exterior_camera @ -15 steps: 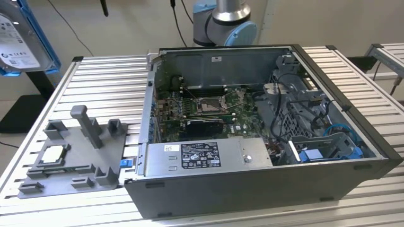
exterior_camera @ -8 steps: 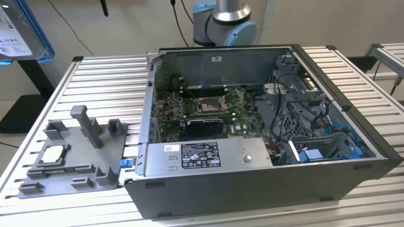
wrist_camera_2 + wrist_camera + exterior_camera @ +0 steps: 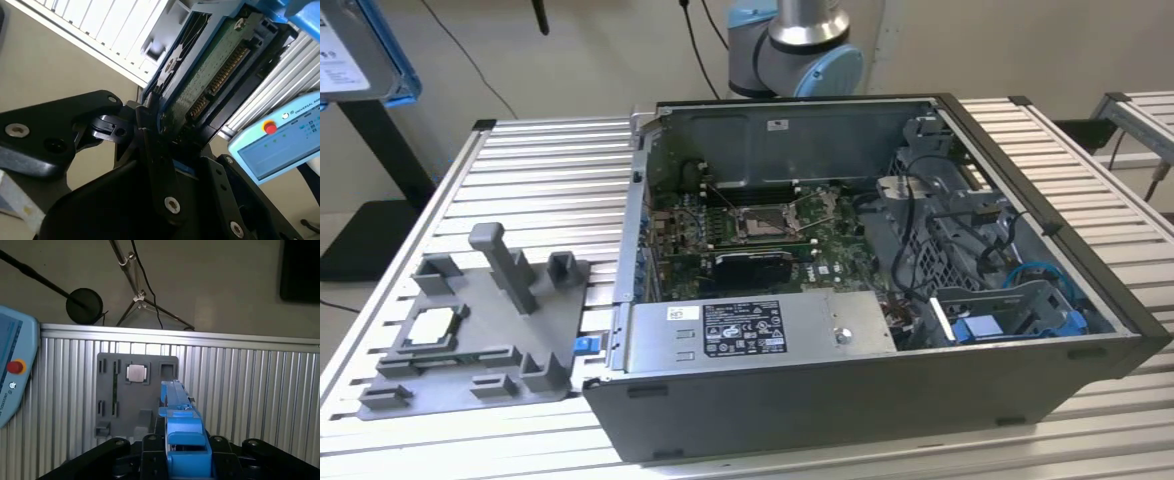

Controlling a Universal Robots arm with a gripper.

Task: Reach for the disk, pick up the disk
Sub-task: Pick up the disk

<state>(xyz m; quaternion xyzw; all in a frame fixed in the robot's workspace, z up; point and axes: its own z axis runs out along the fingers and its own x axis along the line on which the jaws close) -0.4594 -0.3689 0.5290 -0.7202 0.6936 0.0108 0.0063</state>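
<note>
Looking along the arm in both wrist views, we find the gripper [image 3: 167,132] [image 3: 184,442] clamped on the disk [image 3: 215,70] [image 3: 182,425], its black jaws pressed against the two broad faces. In the second wrist view we see the disk's green circuit board and its row of gold connector pins, with the blue bracket at the far end. In the first wrist view the disk appears edge-on, blue frame toward us, held clear above the slatted table [image 3: 250,390] [image 3: 547,180]. Beyond it lies the grey fixture [image 3: 112,390] [image 3: 480,340] carrying a small square silver chip [image 3: 136,373] [image 3: 430,327]. In the exterior view we note the open computer case [image 3: 854,400] sitting just beside the fixture, on the exterior view's right. A blue teach pendant [image 3: 280,145] [image 3: 12,370] stands off the table's edge.
</note>
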